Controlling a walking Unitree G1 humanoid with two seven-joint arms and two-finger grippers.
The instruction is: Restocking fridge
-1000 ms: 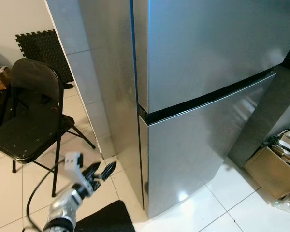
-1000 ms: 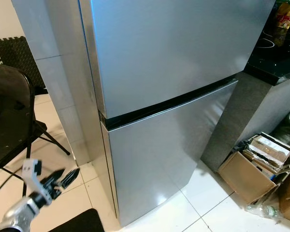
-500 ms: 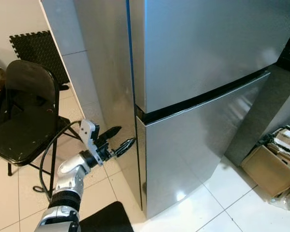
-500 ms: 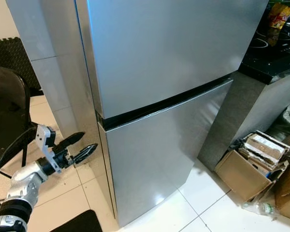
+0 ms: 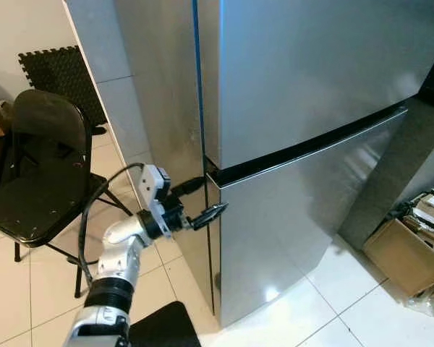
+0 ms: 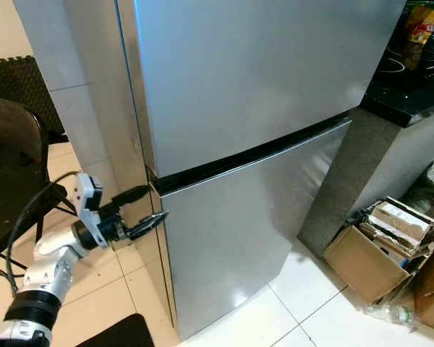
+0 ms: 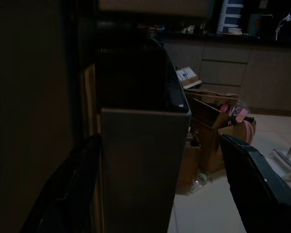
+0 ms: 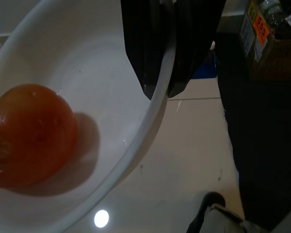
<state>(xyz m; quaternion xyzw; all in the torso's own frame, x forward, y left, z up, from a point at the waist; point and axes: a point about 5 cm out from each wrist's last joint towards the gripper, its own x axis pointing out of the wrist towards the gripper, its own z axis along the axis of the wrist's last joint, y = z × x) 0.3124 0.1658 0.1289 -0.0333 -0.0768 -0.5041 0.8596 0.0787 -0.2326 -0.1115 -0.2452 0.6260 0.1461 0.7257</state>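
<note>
The steel fridge stands before me with its upper door [image 5: 311,65] and lower door [image 5: 289,224] both closed. My left gripper [image 5: 211,195] is open at the hinge-free left edge of the lower door, just under the dark seam. One finger [image 7: 72,194] lies along the fridge's side and the other finger [image 7: 257,179] is in front of the door face, so the door edge [image 7: 140,160] sits between them. My right gripper [image 8: 164,90] is shut on the rim of a white bowl [image 8: 87,73] that holds a round orange-red fruit [image 8: 29,136].
A black folding chair [image 5: 36,166] stands on the white tiles to the left, with a black foam mat [image 5: 58,72] behind it. Open cardboard boxes [image 5: 405,253] sit on the floor at the right, below a black countertop [image 6: 412,79]. A dark mat [image 5: 159,329] lies at my feet.
My left arm has risen from near the floor and reached right, and its open fingers now straddle the lower door's edge. The view has shifted slightly.
</note>
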